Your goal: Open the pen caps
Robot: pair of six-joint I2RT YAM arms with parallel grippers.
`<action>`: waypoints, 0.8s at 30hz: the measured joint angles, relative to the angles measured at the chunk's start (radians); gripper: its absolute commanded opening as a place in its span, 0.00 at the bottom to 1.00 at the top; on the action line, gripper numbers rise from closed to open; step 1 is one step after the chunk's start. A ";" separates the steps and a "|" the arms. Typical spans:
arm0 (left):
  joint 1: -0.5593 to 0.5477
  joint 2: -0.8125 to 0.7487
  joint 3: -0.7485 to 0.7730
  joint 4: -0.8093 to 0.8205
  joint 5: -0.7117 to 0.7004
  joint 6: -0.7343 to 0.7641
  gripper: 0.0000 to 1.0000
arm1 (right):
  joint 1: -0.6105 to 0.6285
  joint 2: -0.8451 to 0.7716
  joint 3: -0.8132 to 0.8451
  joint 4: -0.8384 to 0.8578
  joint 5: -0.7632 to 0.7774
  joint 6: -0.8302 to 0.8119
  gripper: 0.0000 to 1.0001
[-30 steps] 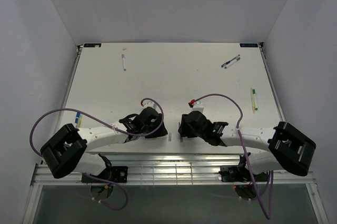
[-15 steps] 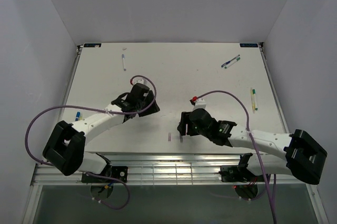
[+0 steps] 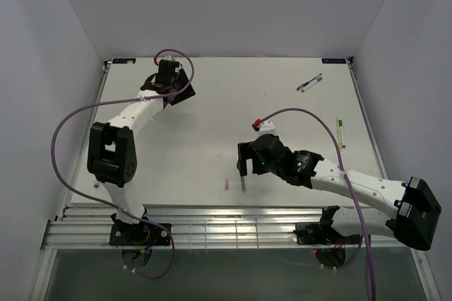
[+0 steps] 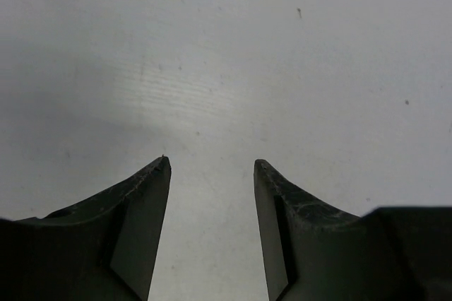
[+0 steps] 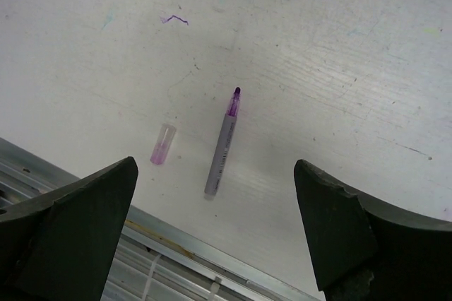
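Lying under right gripper (image 5: pixel 215 165), pen (image 5: pixel 222 149), cap (image 5: pixel 162 144) beside

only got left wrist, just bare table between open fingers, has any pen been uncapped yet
Observer: Yes. The right wrist view shows a purple pen with its tip bare. Its purple cap lies apart beside it.
Operator: is right holding anything
Observer: No. The right gripper hangs open above that pen, with nothing between its fingers.
Operator: where are the other pens
Observer: The top view shows two pens lying together near the far right corner of the table. Your left gripper is over the far left corner.
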 measured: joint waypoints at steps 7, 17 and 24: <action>0.137 0.281 0.261 -0.035 0.015 0.072 0.58 | -0.098 0.025 0.020 -0.038 -0.068 -0.067 0.87; 0.224 0.492 0.537 -0.074 0.021 0.150 0.55 | -0.222 0.069 0.009 -0.024 -0.201 -0.129 0.80; 0.235 0.583 0.648 -0.077 0.015 0.184 0.54 | -0.265 0.057 0.000 -0.001 -0.248 -0.151 0.80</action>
